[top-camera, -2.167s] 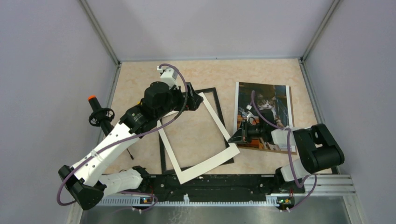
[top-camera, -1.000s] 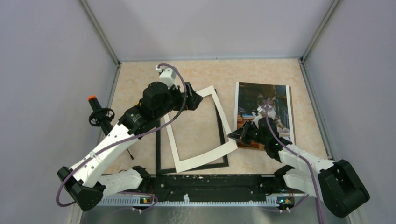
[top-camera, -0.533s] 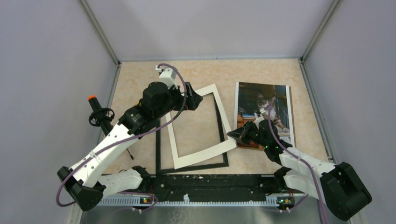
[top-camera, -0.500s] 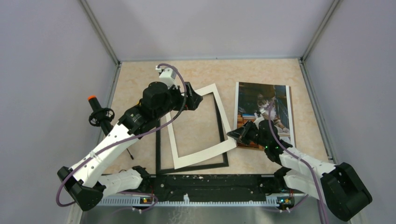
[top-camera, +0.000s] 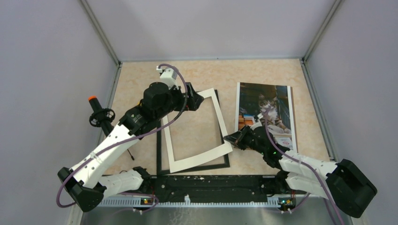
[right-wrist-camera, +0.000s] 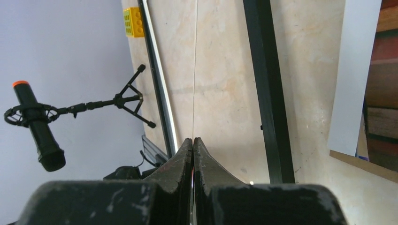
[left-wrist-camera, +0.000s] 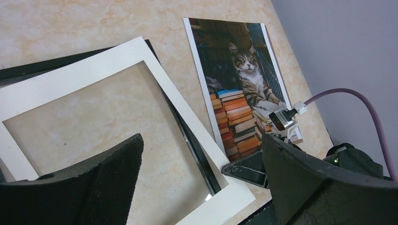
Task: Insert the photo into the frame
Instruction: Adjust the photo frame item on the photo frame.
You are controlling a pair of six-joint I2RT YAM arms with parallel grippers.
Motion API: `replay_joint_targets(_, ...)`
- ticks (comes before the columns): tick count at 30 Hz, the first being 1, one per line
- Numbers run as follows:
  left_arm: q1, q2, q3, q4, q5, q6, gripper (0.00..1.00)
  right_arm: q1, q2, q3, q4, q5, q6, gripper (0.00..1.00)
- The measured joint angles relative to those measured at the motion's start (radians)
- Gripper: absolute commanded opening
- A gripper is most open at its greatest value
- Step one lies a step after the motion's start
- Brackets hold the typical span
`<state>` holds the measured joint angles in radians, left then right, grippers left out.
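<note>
My right claw [right-wrist-camera: 192, 139] is pinched fully closed on a thin white mat board [top-camera: 219, 115]. From its wrist camera I see the board edge-on, as a fine pale line running away from between the fingertips. From overhead, that claw [top-camera: 228, 138] has the board by its near right corner, just beside the near left corner of the photo [top-camera: 270, 101].

My left claw [left-wrist-camera: 202, 138] is spread as wide as it goes and has hold of nothing. In the overhead view it [top-camera: 195, 100] sits over the far edge of the mat board, but I cannot tell whether it touches it.

The mat board lies skewed on top of the frame [top-camera: 159, 152], with its near edge swung to the right. The black rails show along the left and near sides and through the opening. The frame lies flat on the marbled table [top-camera: 141, 79], left of centre. My right wrist camera shows one black rail [right-wrist-camera: 265, 93] running alongside the photo's white border [right-wrist-camera: 356, 70], with bare table between them.

The photo lies face up on the right half of the table, outside the frame, cat and stacked books showing [left-wrist-camera: 239, 70]. My right arm crosses its near end.

On the far left a black microphone [top-camera: 96, 110] with an orange tip stands on a small tripod. The right wrist view also catches a yellow studded block [right-wrist-camera: 133, 22] at the table's edge.
</note>
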<state>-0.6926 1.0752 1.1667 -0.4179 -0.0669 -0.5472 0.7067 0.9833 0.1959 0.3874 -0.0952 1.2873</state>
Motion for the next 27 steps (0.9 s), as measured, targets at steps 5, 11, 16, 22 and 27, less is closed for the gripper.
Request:
replay_joint_targets(5,0.0,0.0,0.0,0.0,0.0,0.0,0.98,0.076,-0.002,0.001,-0.021,0.09,0.021,0.0)
replay_joint_targets(11,0.0,0.0,0.0,0.0,0.0,0.0,0.98,0.198,-0.003,0.002,-0.041,0.251,0.049,0.0)
replay_joint_targets(16,0.0,-0.005,0.0,-0.001,0.0,0.0,0.98,0.308,-0.003,0.016,-0.052,0.397,0.067,0.0)
replay_joint_targets(22,0.0,-0.025,0.0,-0.001,0.0,0.0,0.98,0.331,0.066,0.056,-0.014,0.46,0.075,0.0)
replay_joint_targets(27,0.0,-0.035,0.0,-0.001,0.0,0.0,0.98,0.363,0.113,0.073,0.011,0.489,0.076,0.0)
